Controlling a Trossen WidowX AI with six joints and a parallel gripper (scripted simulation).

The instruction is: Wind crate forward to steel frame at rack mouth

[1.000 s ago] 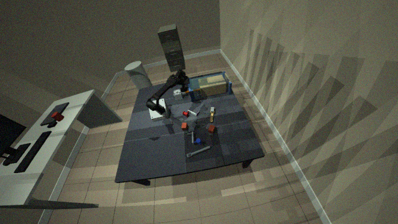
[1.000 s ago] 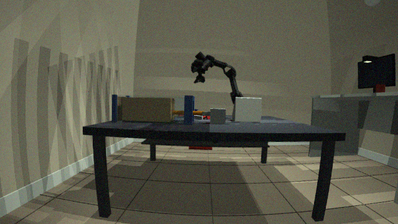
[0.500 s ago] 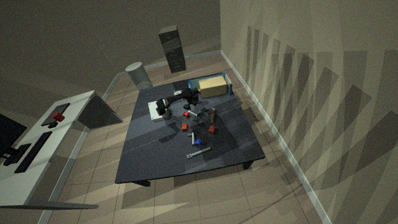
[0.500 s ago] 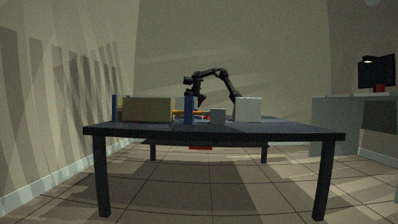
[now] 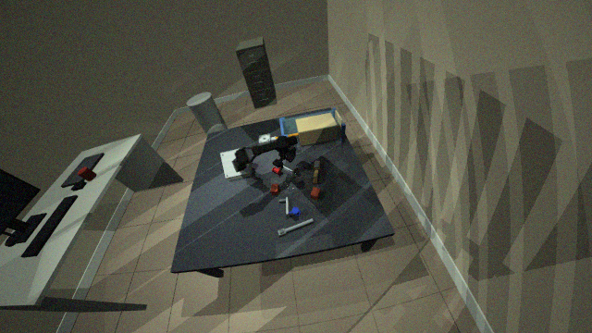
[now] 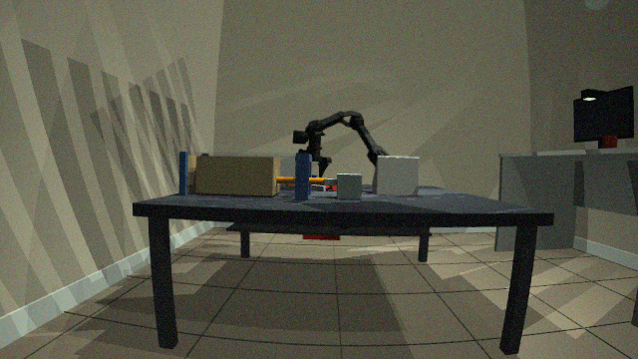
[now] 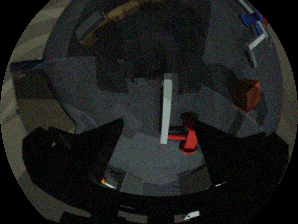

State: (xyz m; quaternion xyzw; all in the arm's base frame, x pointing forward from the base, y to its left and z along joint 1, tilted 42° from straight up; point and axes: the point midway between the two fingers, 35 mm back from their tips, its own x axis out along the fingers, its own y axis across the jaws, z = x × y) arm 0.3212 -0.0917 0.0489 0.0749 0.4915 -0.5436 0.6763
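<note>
My gripper (image 5: 287, 167) (image 7: 158, 123) is open and empty, pointing down above a grey crank with a red grip. The crank's grey bar (image 5: 288, 169) (image 7: 166, 110) lies between the fingertips in the wrist view, with its red grip (image 5: 276, 170) (image 7: 189, 141) to the right. The tan crate (image 5: 319, 127) (image 6: 236, 176) sits flat in the cubby, its front short of the blue frame post (image 6: 302, 177). An orange strap (image 6: 285, 179) runs from it to the pale winch (image 5: 265, 138) (image 6: 349, 186). The winch's top hole is too small to make out.
A second grey crank (image 5: 287, 204) (image 7: 257, 42) with a blue grip (image 5: 295, 211) and a long grey tool (image 5: 296, 227) lie nearer the front. Orange-red blocks (image 5: 275, 189) (image 5: 315, 192) (image 7: 246, 95) and a brown bar-like tool (image 5: 316, 171) lie around. A white block (image 5: 229, 164) (image 6: 397, 176) stands by the arm's base.
</note>
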